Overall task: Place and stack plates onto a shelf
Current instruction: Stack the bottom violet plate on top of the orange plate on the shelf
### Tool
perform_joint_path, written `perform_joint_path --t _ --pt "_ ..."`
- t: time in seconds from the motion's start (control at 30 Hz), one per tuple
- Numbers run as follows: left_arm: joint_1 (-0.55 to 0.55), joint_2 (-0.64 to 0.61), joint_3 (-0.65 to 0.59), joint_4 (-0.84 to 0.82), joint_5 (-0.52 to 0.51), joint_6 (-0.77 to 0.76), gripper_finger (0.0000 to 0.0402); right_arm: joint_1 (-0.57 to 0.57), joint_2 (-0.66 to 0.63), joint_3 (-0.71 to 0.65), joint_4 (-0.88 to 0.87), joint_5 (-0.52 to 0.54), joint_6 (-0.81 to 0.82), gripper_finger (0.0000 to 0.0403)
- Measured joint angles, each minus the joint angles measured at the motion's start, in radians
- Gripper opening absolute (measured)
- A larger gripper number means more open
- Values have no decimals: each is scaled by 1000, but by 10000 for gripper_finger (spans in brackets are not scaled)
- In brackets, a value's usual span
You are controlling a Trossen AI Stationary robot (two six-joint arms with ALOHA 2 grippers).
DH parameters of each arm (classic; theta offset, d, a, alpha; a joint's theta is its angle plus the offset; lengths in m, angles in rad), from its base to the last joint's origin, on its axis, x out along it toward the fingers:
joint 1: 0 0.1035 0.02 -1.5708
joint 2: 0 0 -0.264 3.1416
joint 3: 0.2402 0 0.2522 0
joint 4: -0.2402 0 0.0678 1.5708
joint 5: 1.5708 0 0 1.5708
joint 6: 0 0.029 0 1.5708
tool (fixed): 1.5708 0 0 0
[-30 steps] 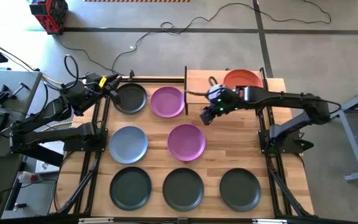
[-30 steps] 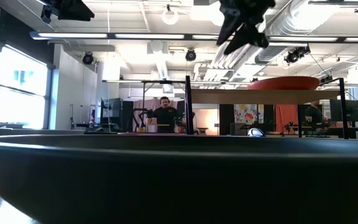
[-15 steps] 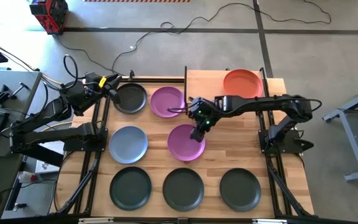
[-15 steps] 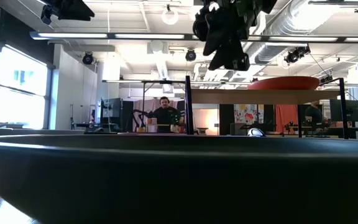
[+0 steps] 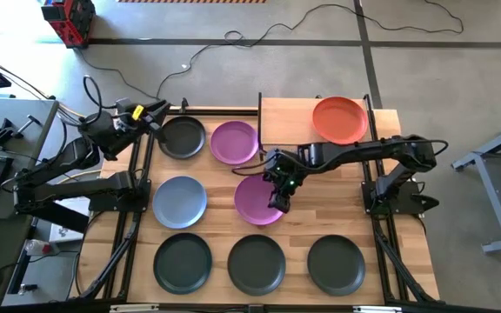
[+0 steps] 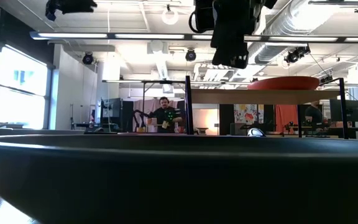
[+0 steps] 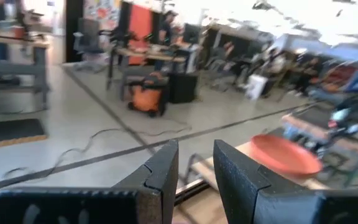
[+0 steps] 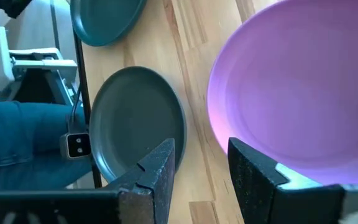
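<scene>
Right gripper (image 5: 278,202): hanging over the near-right rim of the purple plate (image 5: 257,199) in the table's middle, fingers parted with nothing between them; in the right wrist view one finger is showing over a dark plate's rim and the other over the purple plate's rim (image 8: 272,168).
Left gripper (image 5: 156,111): waiting at the far left corner beside a dark plate (image 5: 182,136), fingers a little apart and gripping nothing in the left wrist view.
Hidden: the right arm is covering part of the middle purple plate's rim; the fingers are not touching the plate.
Low view: a dark plate rim (image 6: 166,174) is filling the lower half, blocking nearly all of the tabletop; only the shelf (image 6: 260,96) and the orange-red plate (image 6: 283,83) on it are showing above it.
Shelf: the orange-red plate (image 5: 339,119) is sitting on the right half of the shelf (image 5: 285,122), its left half lying bare.
Other plates: a second purple plate (image 5: 234,142) is lying just beside the shelf's left edge; a pale blue-grey plate (image 5: 179,201) is lying left of the middle one; three dark plates (image 5: 257,263) are lining the near edge, well apart from each other.
Room: open wood is lying between the middle purple plate and the shelf.
Background: a person (image 6: 165,113) is sitting far behind the table.
</scene>
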Motion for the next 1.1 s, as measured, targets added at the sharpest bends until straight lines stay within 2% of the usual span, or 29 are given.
perform_joint_path --t 0.17,0.27,0.4,0.5,0.6,0.77,0.97,1.1 --pt "0 0 0 -20 80 -191 90 54 0 0 18 76 -154 130" --pt "0 0 0 -76 218 -287 90 102 0 0 23 133 -254 130" --pt "-1 20 0 -184 388 -405 90 137 7 0 33 143 -289 130" --pt "-1 41 0 -242 462 -489 90 156 32 0 28 144 -318 130" --pt "-11 66 0 -258 514 -510 90 175 72 0 29 144 -381 130" --pt "-60 120 0 -257 521 -511 90 202 124 0 33 186 -457 130" --pt "-124 199 0 -256 507 -489 90 232 166 0 33 316 -538 130" --pt "-156 247 0 -255 467 -483 90 234 193 0 32 325 -549 130"
